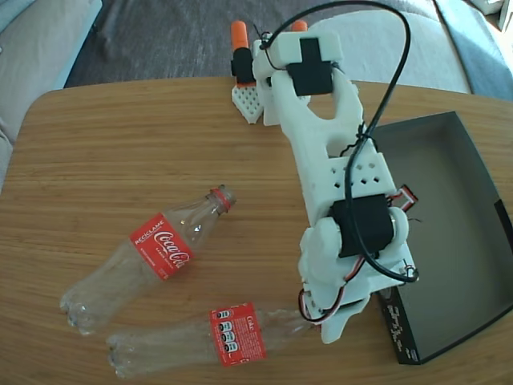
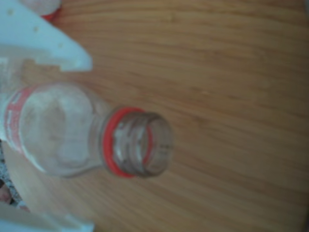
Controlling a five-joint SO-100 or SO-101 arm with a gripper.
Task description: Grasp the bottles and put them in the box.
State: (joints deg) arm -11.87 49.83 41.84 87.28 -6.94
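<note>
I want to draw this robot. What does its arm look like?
The arm is chunky white plastic with rows of small holes. Black motor blocks sit at its joints, and a black cable loops along it. Its base has orange clamps. The pincer is white too.

Clear glossy plastic bottles [image 1: 152,261] lie on a smooth wood-grain table [image 1: 104,152].

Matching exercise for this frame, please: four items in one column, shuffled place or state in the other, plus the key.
1. upper bottle
2. lower bottle
3. box
4. gripper

A. empty, at the table's right side in the fixed view
B. lies alone, Coca-Cola script showing
C. white fingers either side of a bottle's shoulder
D. neck end under the arm

Pairs: 1-B, 2-D, 3-A, 4-C
</note>
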